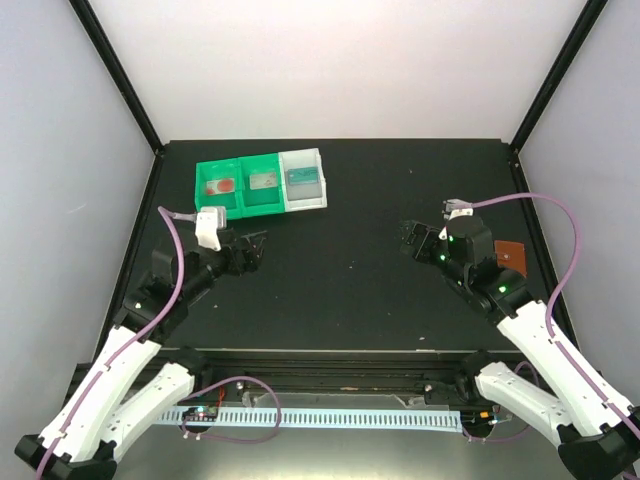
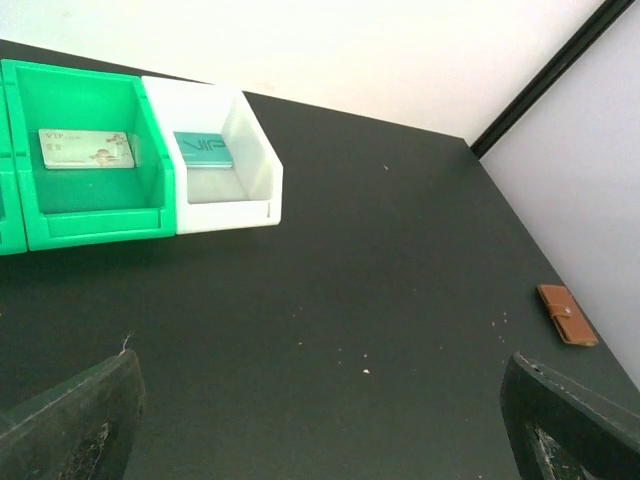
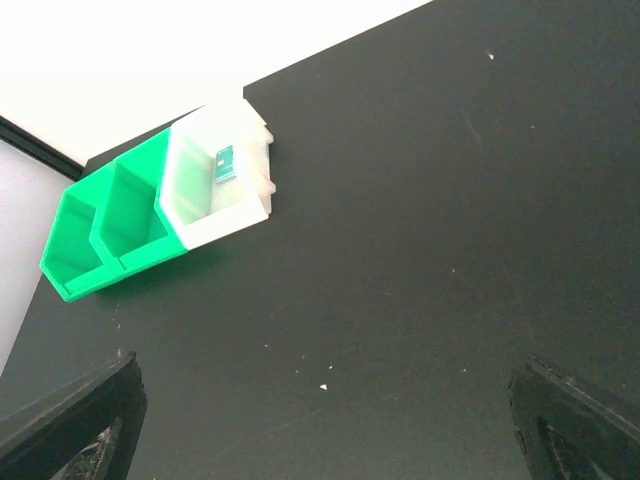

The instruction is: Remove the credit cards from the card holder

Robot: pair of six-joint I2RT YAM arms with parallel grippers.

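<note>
A small, flat, brown leather-like card holder point(image 2: 567, 313) is seen lying shut, its little tab across the face, near the right edge of the black table point(image 1: 340, 280), just beside the right arm. Far to the left, a pale card point(image 2: 86, 148) is held in a green plastic bin point(image 2: 150, 215) and a teal card point(image 2: 203, 149) in the adjoining white plastic bin point(image 2: 258, 185). The left gripper point(image 2: 322, 365) and right gripper point(image 3: 325, 365) are both spread wide, with nothing gripped.

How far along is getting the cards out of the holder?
Looks nearly done: three cards lie in the bins, one each. Nothing in hand: left gripper and right gripper are open, empty. The holder lies shut near the right arm; cards inside can't be ruled out.
</note>
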